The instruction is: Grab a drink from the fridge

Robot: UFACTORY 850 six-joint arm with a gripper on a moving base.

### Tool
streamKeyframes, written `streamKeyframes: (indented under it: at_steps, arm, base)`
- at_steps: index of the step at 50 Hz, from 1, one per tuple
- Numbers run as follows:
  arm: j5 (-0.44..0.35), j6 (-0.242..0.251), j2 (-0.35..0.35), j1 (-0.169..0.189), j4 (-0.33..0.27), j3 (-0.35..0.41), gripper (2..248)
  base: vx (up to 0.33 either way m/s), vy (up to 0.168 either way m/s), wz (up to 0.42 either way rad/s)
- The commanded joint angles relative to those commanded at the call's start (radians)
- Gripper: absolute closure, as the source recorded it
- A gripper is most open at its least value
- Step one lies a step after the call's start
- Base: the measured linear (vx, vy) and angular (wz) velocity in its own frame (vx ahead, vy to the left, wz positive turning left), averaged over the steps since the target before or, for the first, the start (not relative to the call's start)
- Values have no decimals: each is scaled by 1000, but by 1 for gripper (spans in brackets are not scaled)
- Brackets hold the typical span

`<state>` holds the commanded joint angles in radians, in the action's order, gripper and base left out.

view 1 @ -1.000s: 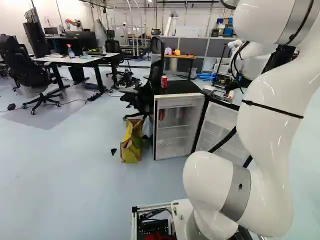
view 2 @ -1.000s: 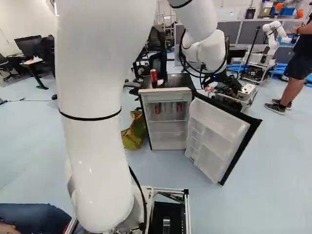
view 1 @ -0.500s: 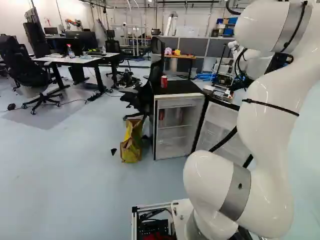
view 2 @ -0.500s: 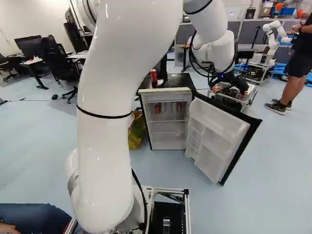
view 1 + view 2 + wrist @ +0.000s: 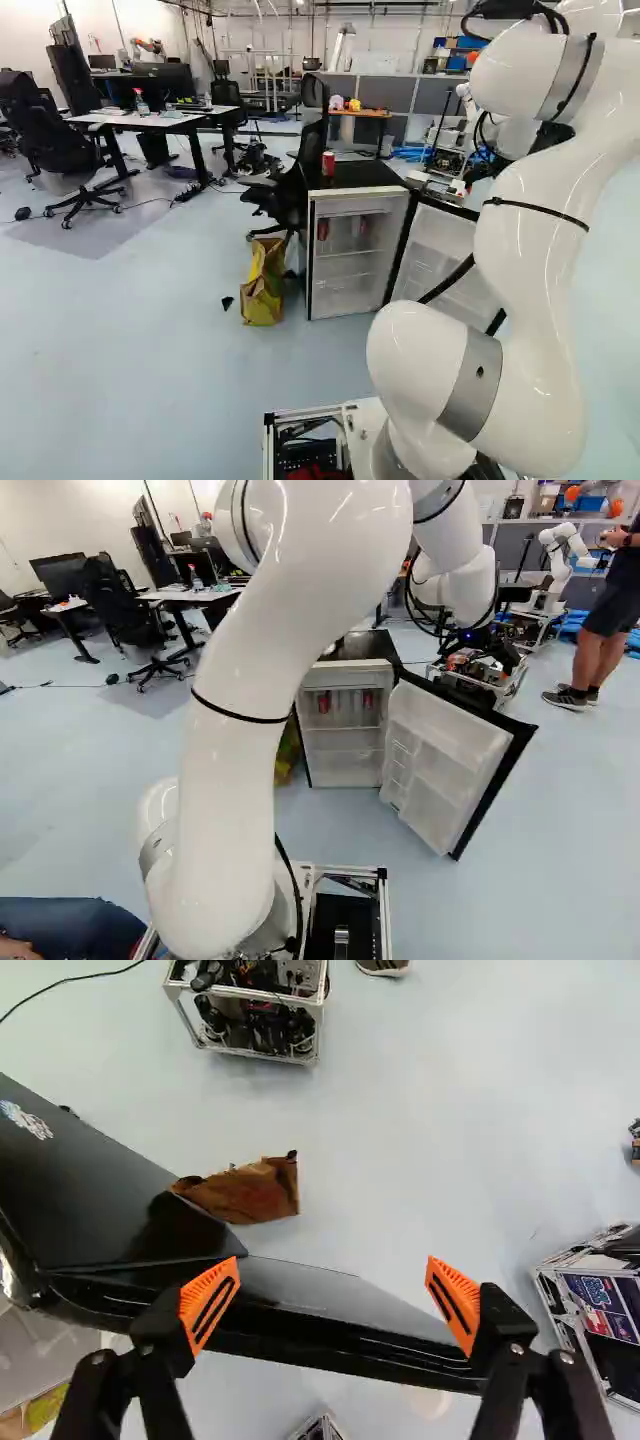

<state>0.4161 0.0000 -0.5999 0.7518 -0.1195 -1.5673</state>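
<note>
Gripper: black gripper (image 5: 488, 640) over by the far side of the open door in R base view; fingers wide apart, nothing held btwn them.
Wrist view: gripper (image 5: 333, 1270) w/ orange pads (image 5: 208, 1303) facing each other across a gap; black door edge runs across under the fingers, can't tell how far below.
Arm: white arm (image 5: 235, 810) rises fr. foot joint, bends over at top, reaches past the fridge.
Door: fridge door (image 5: 440, 770) swung wide, white inner side w/ racks showing.
Fridge: small fridge (image 5: 345, 750), black top, front open.
Drinks inside: red can (image 5: 323, 702) nr L side of upper shelf, second red can (image 5: 367, 699) nr R side of same shelf, pale containers btwn.
Drink on top: red can on top (image 5: 328, 164), upright nr fridge top's L edge.
Floor: yellow-brown bag (image 5: 262, 285) just beside fridge's L side; brown crumpled thing (image 5: 250, 1190) ahead of gripper in wrist view.
Behind: office chair (image 5: 290, 190) at fridge's L rear; desk (image 5: 150, 120) farther back, bottle (image 5: 141, 102) nr its far edge.
</note>
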Motion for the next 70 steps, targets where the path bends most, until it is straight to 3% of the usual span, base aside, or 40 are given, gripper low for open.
streamKeyframes:
  at_steps: [57,70]
  arm:
    - [322,0,-288,11,38,-419,3]
    - [340,0,-350,14,38,-484,3]
  base:
    - [0,0,0]
    - [0,0,0]
